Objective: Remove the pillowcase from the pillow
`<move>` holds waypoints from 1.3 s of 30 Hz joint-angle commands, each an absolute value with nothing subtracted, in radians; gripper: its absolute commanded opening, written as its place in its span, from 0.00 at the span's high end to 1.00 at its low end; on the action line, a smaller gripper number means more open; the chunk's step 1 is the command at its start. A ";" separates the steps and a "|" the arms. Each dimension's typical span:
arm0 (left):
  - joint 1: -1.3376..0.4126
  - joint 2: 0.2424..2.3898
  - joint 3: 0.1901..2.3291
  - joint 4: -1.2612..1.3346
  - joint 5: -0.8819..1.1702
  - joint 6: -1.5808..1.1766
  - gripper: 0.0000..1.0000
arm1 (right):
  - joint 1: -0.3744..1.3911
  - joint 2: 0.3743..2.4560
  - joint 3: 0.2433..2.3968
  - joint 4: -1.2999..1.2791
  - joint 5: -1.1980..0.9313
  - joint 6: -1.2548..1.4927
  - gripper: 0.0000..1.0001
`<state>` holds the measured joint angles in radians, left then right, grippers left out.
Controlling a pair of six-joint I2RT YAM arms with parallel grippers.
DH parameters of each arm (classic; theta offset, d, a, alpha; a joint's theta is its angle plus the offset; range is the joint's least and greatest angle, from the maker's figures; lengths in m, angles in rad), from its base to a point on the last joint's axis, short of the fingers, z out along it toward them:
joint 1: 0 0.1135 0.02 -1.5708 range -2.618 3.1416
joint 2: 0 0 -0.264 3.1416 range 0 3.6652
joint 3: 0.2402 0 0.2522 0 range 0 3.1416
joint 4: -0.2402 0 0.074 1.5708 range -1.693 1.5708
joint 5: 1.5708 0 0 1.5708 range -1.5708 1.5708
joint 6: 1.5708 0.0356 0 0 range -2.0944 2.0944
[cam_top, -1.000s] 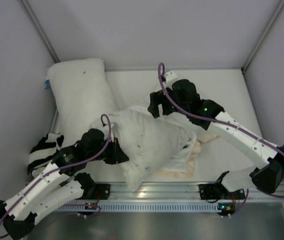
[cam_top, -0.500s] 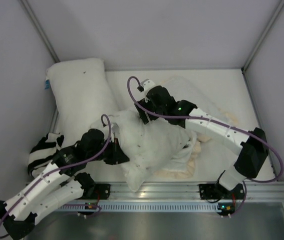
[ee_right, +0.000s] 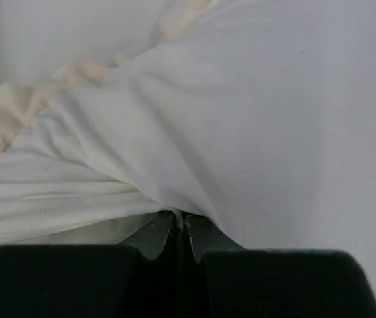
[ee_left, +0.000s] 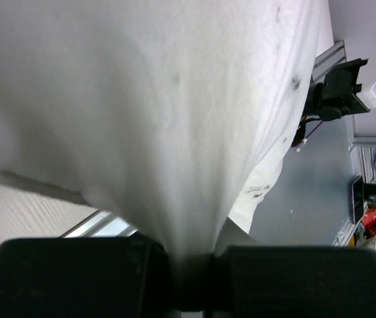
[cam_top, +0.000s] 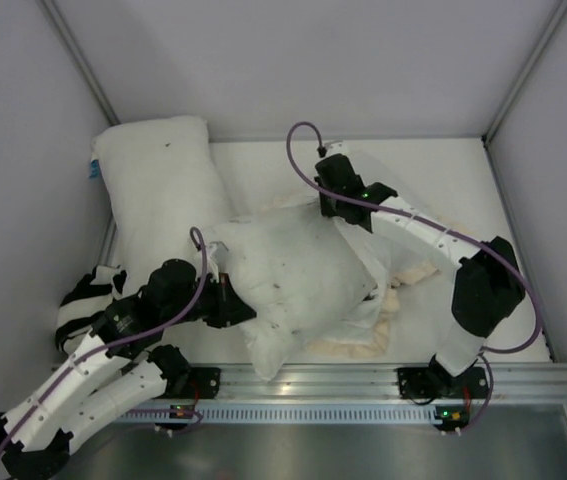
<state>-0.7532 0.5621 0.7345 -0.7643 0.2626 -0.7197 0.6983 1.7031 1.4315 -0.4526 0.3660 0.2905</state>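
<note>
at mid-table the left pincer (ee_left: pixel 191 291) pinches shut on the pillow (ee_left: pixel 141 99) edge, the right pincer (ee_right: pixel 180 228) on a pillowcase (ee_right: pixel 241 119) fold.

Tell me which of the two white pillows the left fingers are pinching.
The speckled pillow in the middle, its cloth pinched by the left fingers; the plainer pillow at far left lies untouched.
</note>
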 commanded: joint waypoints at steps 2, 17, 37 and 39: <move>-0.755 0.508 0.828 -0.810 0.256 -0.722 1.00 | 0.456 1.668 1.329 -0.489 0.563 0.330 1.00; -0.755 0.471 0.943 -0.914 0.103 -0.730 1.00 | 0.155 1.477 1.189 -0.520 0.574 0.345 1.00; -0.759 0.339 1.154 -1.171 -0.319 -0.808 1.00 | 0.277 1.359 1.121 -0.384 0.178 0.302 0.69; -0.759 0.342 1.108 -1.126 -0.279 -0.807 1.00 | 0.435 1.324 1.140 -0.387 0.251 0.279 0.52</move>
<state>-0.7692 0.3870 1.1290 -1.1770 -0.1917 -0.7986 0.3164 1.3918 1.1198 -0.4862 0.0647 0.3668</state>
